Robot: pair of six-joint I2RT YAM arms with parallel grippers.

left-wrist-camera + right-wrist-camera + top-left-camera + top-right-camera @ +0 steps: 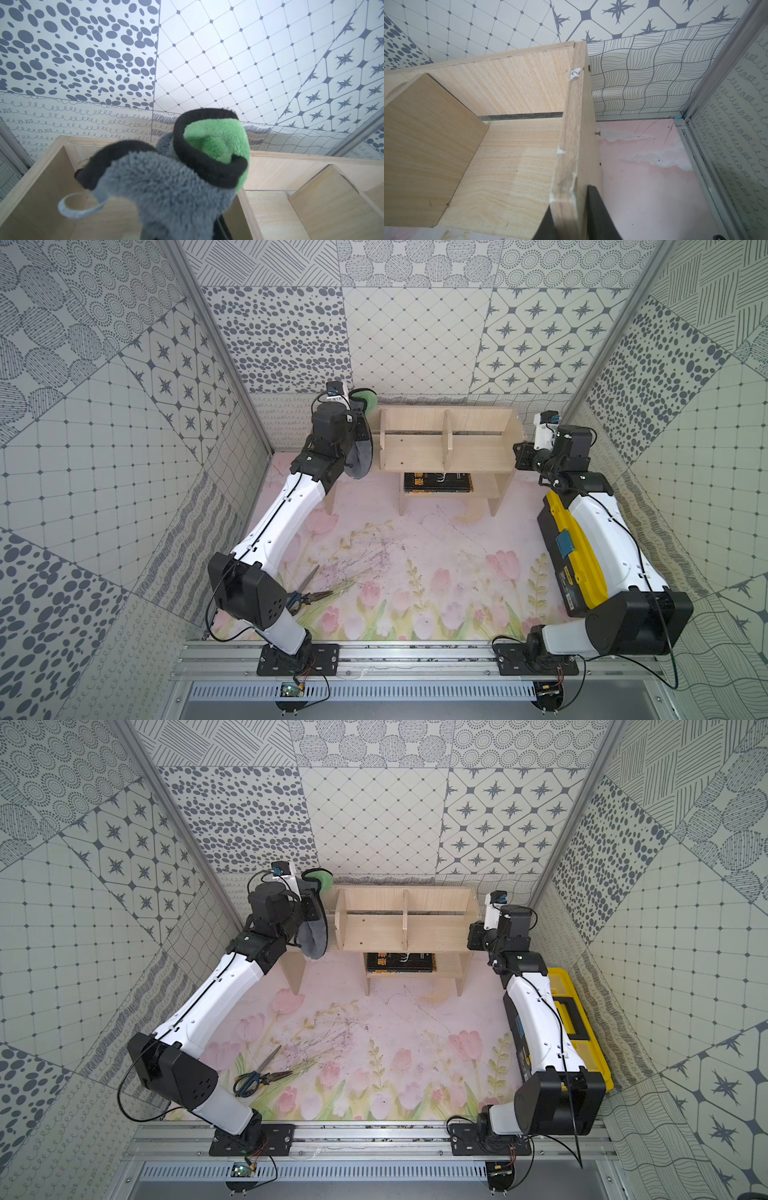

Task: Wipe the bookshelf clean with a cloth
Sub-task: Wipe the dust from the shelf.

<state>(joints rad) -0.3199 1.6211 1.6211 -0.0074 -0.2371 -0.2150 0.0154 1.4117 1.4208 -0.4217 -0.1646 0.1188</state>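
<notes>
The pale-wood bookshelf (pixel 444 443) (pixel 374 932) stands against the back wall in both top views. My left gripper (pixel 360 429) hangs at its left end, shut on the cloth (pixel 360 458) (pixel 313 940). The cloth droops grey side out beside the left panel, with a green fold (pixel 366 400) sticking up above. In the left wrist view the cloth (pixel 166 187) covers the fingers, and its tag loop (pixel 76 205) dangles over the shelf. My right gripper (pixel 518 454) (pixel 569 224) is shut on the bookshelf's right side panel (pixel 571 135), one black finger (pixel 598 218) on each face.
A dark book (pixel 438 482) lies on the lower shelf. Scissors (pixel 305 587) and pliers (pixel 319 596) lie front left on the floral mat. A yellow-and-black toolbox (pixel 577 547) sits under my right arm. Patterned walls close in on three sides.
</notes>
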